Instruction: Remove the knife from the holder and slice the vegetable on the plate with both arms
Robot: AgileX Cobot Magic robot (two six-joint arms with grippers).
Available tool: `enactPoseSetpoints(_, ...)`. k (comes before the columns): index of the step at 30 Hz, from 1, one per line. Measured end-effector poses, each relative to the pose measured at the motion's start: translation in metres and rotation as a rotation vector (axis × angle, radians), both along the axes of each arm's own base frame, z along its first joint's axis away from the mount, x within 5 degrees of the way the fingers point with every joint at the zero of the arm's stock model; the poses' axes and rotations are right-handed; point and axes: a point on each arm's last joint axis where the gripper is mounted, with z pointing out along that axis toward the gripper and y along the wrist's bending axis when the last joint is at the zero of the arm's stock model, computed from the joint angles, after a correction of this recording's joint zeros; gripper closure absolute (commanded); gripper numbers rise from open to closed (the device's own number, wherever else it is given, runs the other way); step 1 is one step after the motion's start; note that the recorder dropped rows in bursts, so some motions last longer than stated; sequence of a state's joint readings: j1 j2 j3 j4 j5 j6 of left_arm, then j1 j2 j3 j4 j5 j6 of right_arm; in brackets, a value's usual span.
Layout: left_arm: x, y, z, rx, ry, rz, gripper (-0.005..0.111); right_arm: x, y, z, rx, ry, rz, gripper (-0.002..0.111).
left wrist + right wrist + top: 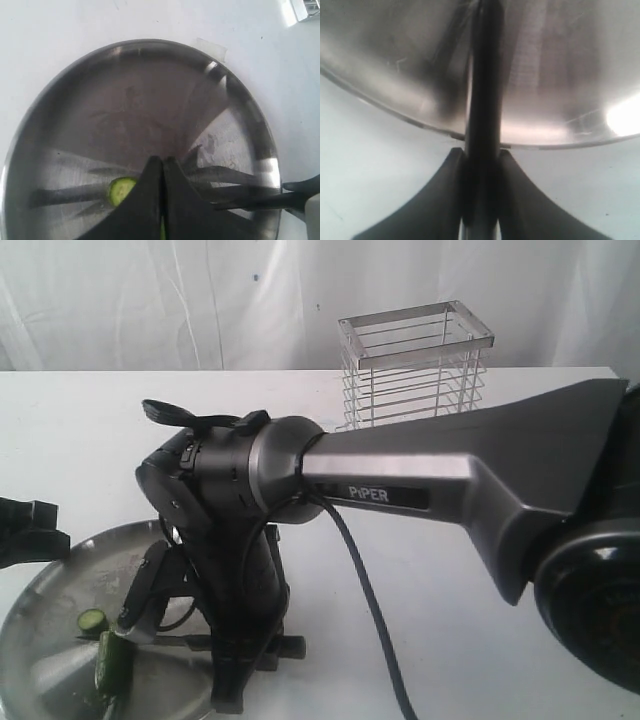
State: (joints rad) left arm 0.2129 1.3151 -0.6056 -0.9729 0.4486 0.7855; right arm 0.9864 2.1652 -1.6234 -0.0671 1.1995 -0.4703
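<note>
- Right arm (420,475), marked "PiPER", fills the foreground of the exterior view. It reaches across to the left and down to the plate's right edge.
- Right pincer (482,155): both fingers are clamped on the black handle of the knife (484,85). The dark blade runs out from them over the plate's rim and above the dish.
- Plate (40,590): shiny scuffed steel, on the white tabletop (450,660) at the near left.
- Vegetable (113,665): a dark green stub lying on the plate's near part.
- One cut slice (92,620) lies flat just behind the stub, pale face up.
- In the exterior view the blade appears to sit between slice and stub. The line is thin and dark, so I cannot tell whether it touches the stub.
- Left pincer (162,161): fingers pressed together with nothing between them. It hangs above the plate, with the slice just beside its tips in the wrist view and a sliver of green showing beneath them.
- Holder (415,365): silver wire basket, upright at the far edge of the tabletop, well apart from the plate.
- White cloth backdrop (150,300) behind everything.
</note>
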Motion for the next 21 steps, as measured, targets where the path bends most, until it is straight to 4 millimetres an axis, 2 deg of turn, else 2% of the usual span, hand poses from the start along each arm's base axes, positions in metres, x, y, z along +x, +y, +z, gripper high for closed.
enactPoseSetpoints(3, 0.0, -0.001, 0.0, -0.004, 0.003, -0.005, 0.107, -0.002, -0.003, -0.006, -0.026, 0.015, 0.0, 0.108)
enactPoseSetpoints(12, -0.003, -0.004, 0.001, -0.034, 0.02, -0.038, 0.107, -0.001, -0.004, -0.006, -0.042, 0.003, 0.009, 0.108)
enactPoseSetpoints(21, -0.004, -0.007, 0.001, -0.059, 0.029, -0.056, 0.107, 0.001, -0.008, 0.016, -0.02, -0.057, 0.027, 0.108)
